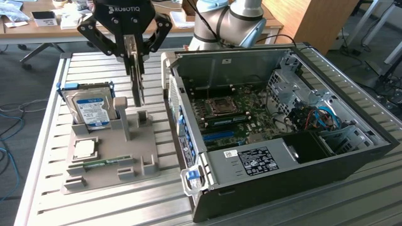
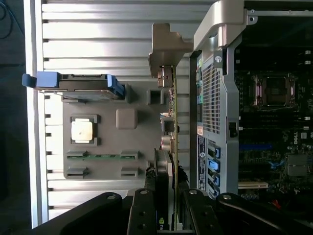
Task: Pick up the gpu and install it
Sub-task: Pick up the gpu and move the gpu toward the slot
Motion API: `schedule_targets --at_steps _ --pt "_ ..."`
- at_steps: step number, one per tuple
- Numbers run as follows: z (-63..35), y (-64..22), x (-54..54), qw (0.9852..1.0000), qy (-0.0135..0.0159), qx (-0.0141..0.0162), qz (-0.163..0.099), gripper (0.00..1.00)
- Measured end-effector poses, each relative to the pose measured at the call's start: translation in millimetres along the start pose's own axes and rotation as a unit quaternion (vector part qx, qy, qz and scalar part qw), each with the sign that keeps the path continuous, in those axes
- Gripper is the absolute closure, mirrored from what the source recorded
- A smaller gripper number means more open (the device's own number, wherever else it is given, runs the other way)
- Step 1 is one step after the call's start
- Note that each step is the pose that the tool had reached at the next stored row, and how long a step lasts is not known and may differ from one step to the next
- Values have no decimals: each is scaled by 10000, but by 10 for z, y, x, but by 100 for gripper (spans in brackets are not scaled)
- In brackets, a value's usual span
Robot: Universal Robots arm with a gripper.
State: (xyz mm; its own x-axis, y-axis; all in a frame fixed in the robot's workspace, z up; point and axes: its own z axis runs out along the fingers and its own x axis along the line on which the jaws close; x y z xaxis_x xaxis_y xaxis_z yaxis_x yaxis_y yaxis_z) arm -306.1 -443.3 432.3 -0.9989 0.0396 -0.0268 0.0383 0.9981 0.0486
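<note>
Slatted table [image 1: 100,207] beneath gpu [image 1: 135,82] in tool [image 1: 133,54], edge-on in wrist view.

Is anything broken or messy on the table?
Nothing stands out. The gripper holds the gpu upright on edge beside the open computer case. The hard drive stands straight in its grey holder. Nothing looks spilled or cracked.

Exterior high, oblique; wrist straight down, close; shared: tray [image 1: 135,141], case [image 1: 283,188].
</note>
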Motion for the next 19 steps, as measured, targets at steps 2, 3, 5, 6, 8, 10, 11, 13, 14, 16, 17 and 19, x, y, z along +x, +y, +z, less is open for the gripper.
schedule_targets --at_steps 2,3,5,6,8,10,11,13,14,16,17,19 --pt "-14 1 0 10000 0 0 0 73" --pt "-14 1 0 10000 0 0 0 73" --pt "-15 1 0 10000 0 0 0 73" --pt "-15 1 -1 10000 0 0 0 73" --pt "-15 1 -1 10000 0 0 0 73" --pt "-15 1 0 10000 0 0 0 73" --pt "-15 1 0 10000 0 0 0 73" --pt "-15 1 -1 10000 0 0 0 73" --pt "-15 1 -1 10000 1 0 0 73" --pt "-16 1 -12 10000 26 2 0 73" --pt "-15 1 -18 10000 44 2 1 73" --pt "-14 2 -25 10000 66 3 3 73"
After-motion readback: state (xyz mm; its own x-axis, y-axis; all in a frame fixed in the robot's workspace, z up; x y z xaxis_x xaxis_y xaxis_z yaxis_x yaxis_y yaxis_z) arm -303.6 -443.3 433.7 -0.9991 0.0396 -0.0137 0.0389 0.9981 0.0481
